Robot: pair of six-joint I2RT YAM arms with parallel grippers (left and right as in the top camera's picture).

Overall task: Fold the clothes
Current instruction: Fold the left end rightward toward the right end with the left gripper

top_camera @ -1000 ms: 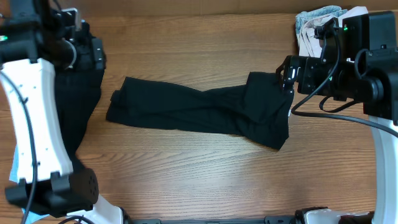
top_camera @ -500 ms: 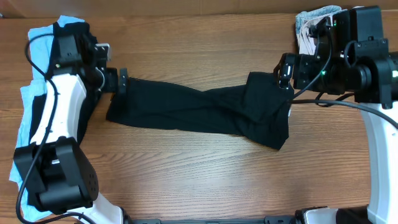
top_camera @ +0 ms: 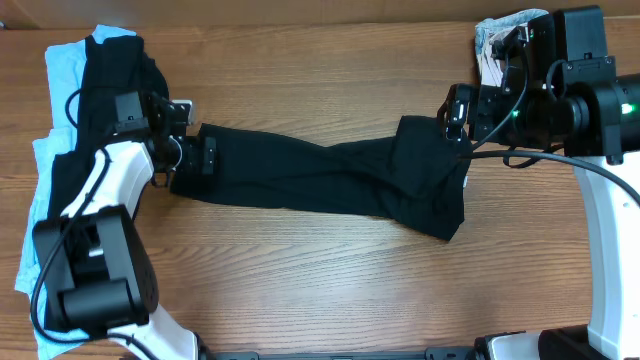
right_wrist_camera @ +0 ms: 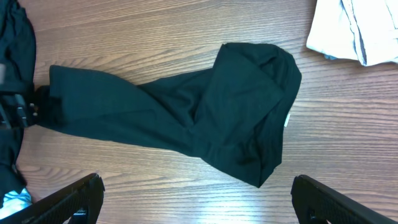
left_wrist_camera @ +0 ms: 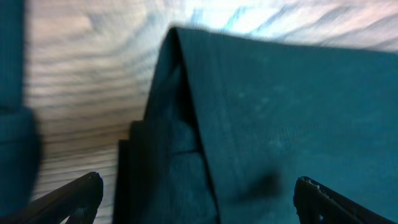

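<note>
The black short-sleeved garment [top_camera: 320, 175] lies twisted and stretched left to right across the wooden table, with its wider end bunched at the right. My left gripper [top_camera: 207, 156] is open and low over its left end. In the left wrist view the open fingers [left_wrist_camera: 198, 183] straddle the folded black edge [left_wrist_camera: 280, 112]. My right gripper [top_camera: 458, 112] is open and empty above the garment's right end. The right wrist view [right_wrist_camera: 196, 183] looks down on the whole garment [right_wrist_camera: 186, 112] from a height. A small white label [right_wrist_camera: 288, 121] shows at its right edge.
A pile of light blue [top_camera: 60, 70] and black clothes [top_camera: 110, 60] lies at the table's left edge, beside the left arm. A pale crumpled cloth [top_camera: 510, 35] sits at the back right corner, also in the right wrist view [right_wrist_camera: 354, 31]. Bare wood lies in front of the garment.
My left arm has swung in from the far left and brought its open gripper onto the garment's left end. The pile on the left is now uncovered. The right arm has hardly moved.
</note>
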